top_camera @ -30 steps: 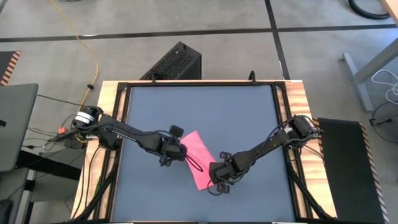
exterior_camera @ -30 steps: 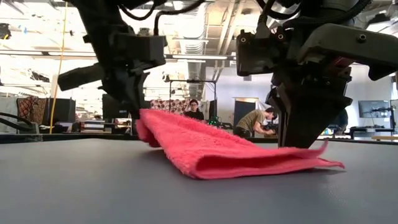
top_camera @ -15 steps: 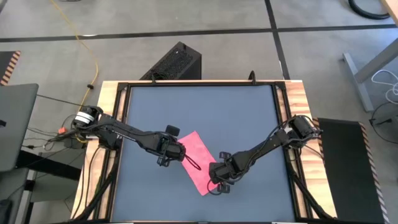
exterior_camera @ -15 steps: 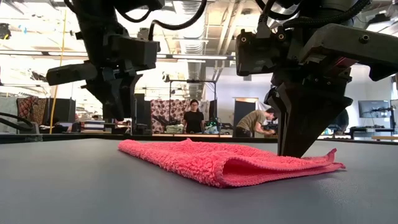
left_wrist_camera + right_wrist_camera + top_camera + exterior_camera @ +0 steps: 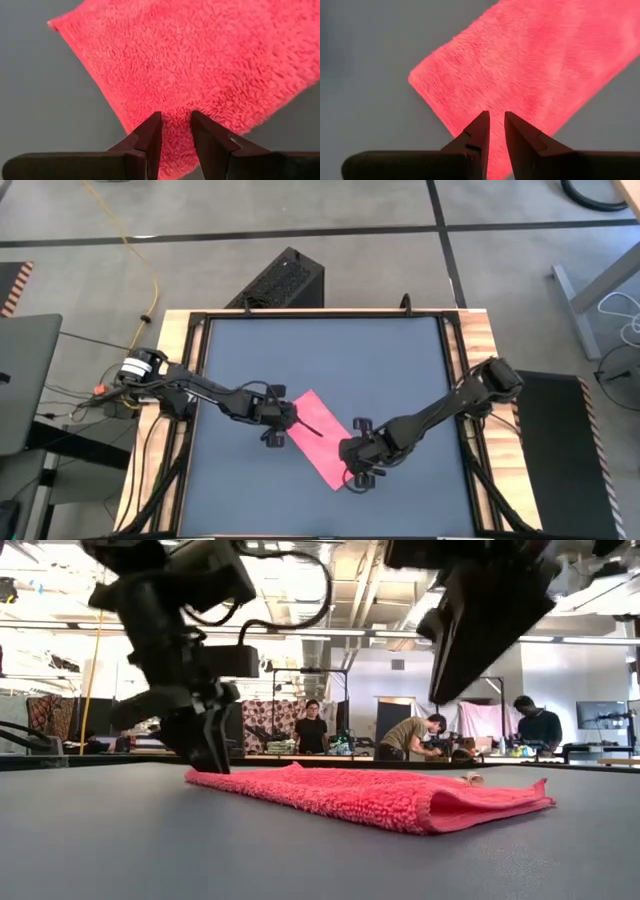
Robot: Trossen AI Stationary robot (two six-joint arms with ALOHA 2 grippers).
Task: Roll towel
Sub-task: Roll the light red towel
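Note:
The pinkish-red towel [image 5: 322,442] lies flat on the dark tabletop as a folded strip, its fold showing toward the right in the low view [image 5: 430,815]. My left gripper [image 5: 312,427] stands tilted at the towel's far-left end [image 5: 212,762], with a narrow gap between its fingers over the cloth [image 5: 175,117]. My right gripper [image 5: 345,457] hangs above the towel's near end, well clear of it in the low view [image 5: 442,692]. Its fingers are a small gap apart and empty [image 5: 496,116]. My left gripper has its fingertips [image 5: 214,766] down at the towel's far-left end [image 5: 175,107], slanting from above. I cannot tell whether they touch the cloth. The towel lies flat on the table there.
The dark tabletop [image 5: 380,370] has wooden side rails and free room on the far half. A black box [image 5: 285,280] stands on the floor beyond the far edge. People work at benches in the room behind [image 5: 312,725].
My left gripper has let go of the towel's far end, which it held lifted; that end has dropped flat. The gripper has then tilted and come down at that end. My right gripper has risen clear of the near end.

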